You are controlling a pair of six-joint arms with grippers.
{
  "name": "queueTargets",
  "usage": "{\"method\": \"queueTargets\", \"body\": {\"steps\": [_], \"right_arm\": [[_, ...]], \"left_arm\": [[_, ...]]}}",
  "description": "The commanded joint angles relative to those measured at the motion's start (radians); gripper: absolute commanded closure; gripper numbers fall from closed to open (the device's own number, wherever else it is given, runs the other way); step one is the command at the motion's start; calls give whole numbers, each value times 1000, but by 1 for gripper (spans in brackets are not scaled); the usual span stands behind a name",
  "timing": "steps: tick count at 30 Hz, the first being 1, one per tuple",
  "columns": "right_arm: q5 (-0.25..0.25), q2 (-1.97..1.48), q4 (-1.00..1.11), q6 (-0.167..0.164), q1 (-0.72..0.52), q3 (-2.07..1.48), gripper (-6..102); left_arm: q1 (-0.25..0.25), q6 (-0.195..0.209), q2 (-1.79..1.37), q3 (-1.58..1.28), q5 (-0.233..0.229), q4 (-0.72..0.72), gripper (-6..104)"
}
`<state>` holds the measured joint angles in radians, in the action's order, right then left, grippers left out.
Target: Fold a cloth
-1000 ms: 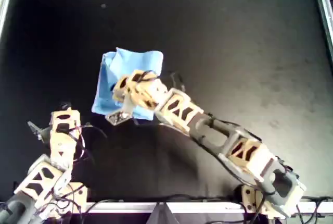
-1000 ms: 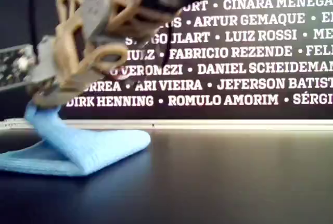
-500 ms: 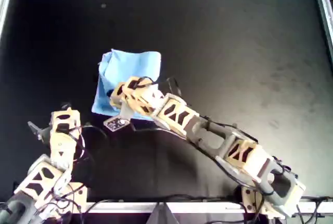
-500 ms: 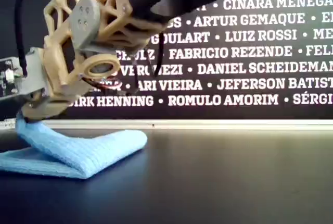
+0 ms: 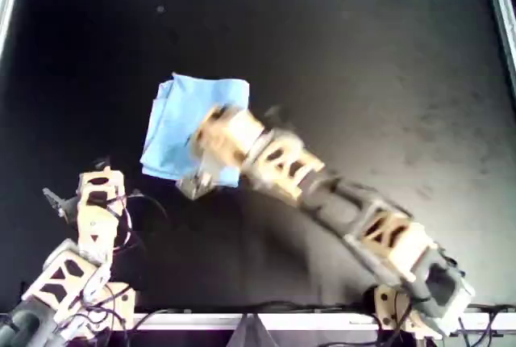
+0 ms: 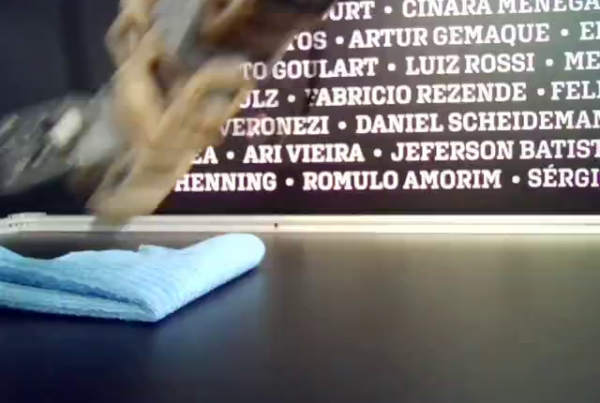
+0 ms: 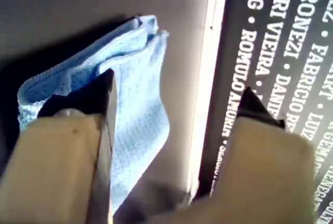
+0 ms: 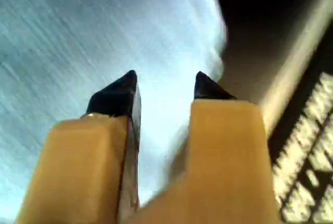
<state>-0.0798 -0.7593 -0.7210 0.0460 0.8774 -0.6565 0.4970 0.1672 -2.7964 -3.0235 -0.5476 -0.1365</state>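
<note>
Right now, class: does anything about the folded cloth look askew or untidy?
Yes. The cloth is folded unevenly: in the overhead view its layers are offset along the left edge, and in the exterior view the upper flap lies rumpled.

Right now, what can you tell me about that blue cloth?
The cloth is light blue, thin and soft, with a fine woven texture. It lies folded over itself on the black table, layered edges stacked and one end rounded. My second gripper hangs just above it, jaws open and holding nothing; motion blur hides any contact.
</note>
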Motion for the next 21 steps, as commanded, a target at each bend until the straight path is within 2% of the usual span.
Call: {"method": "queueTargets", "body": {"steps": [1, 3, 5, 9, 11, 13, 17, 21], "right_arm": [[-9, -261, -66, -14, -117, 41, 64], [-11, -353, -83, -43, -170, -18, 71], [-11, -463, -92, -78, -216, -132, 76], [-11, -756, -91, -150, -281, -449, 77], [-11, -933, -75, -176, -319, -637, 77], [-9, -1103, -72, -184, -354, -808, 77], [2, -1459, -55, -186, -442, -1097, 79], [9, -1720, 5, -186, -572, -1315, 79]], "left_arm": [[3, -6, -25, 15, -26, 6, 15], [3, -6, -31, 17, -71, 6, 15], [3, -6, -58, 17, -135, 6, 16], [3, -8, -155, 15, -282, 6, 16], [14, -15, -196, 17, -316, 6, 16], [23, -52, -218, 17, -316, 6, 16], [32, -160, -224, 18, -287, 6, 16], [34, -245, -224, 20, -285, 6, 16]]}}
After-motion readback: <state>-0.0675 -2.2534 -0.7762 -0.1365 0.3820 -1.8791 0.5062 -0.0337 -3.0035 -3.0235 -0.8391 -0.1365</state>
